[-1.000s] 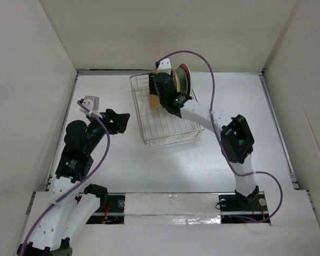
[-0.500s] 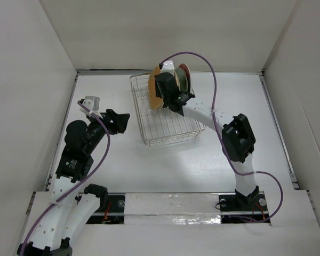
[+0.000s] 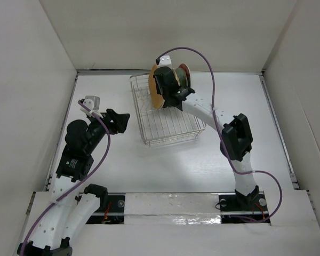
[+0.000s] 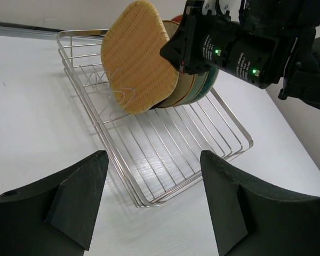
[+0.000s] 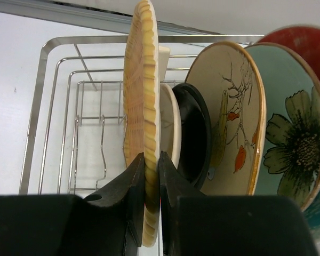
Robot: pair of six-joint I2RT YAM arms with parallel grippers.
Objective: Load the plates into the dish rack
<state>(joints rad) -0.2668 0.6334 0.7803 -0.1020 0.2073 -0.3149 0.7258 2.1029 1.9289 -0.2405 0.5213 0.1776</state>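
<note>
- the right gripper (image 5: 151, 160) is clamped on the orange plate (image 5: 143, 101), one finger pressed to each face about halfway up its edge.
- the orange plate stands upright, seen edge-on in the right wrist view. it sits at the far end of the dish rack (image 3: 165, 128), over the upright wires.
- its bottom edge shows clear of the fingers, but i cannot tell whether it rests on the wires.
- just to its right stands the pale plate (image 5: 167, 122), and the black plate (image 5: 194, 133) is close behind that.
- further right come the cream plate (image 5: 226, 117) with a branch print, the teal plate (image 5: 293, 128) with a big flower, and the red plate (image 5: 304, 40) at the end of the row.
- those five stand on edge in the rack, packed close and leaning a little.
- the left gripper (image 4: 152, 160) has its fingers wide apart and holds nothing. it hangs over the table (image 3: 176, 165), off the rack's near left corner, and faces the rack.
- the rack sits on the white table toward the back, near the middle.
</note>
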